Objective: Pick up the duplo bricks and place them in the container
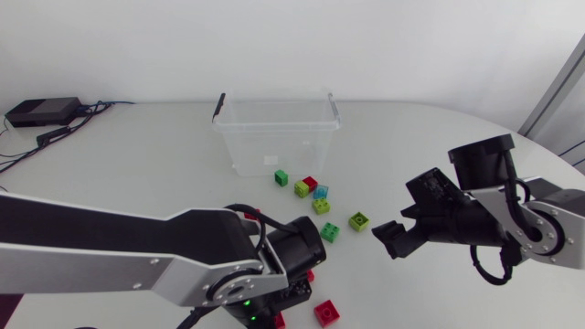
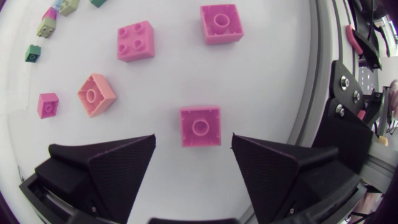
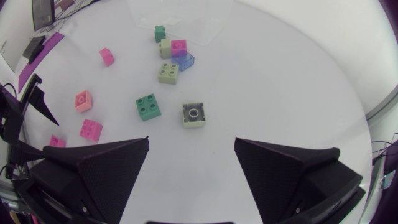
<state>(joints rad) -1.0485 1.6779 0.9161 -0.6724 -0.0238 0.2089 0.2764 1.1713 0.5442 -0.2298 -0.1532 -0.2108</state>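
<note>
now left claw spread open over upside-down brick; right claw spread open above table.

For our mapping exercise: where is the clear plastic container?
In the head view, the clear plastic container stands centrally, just beyond the small coloured plastic bricks.

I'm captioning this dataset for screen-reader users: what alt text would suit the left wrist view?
The left gripper hangs open over the white table, a pink upside-down brick lying untouched between its fingertips. Ahead of it lie a pink four-stud brick, another pink upside-down brick and an orange brick.
</note>
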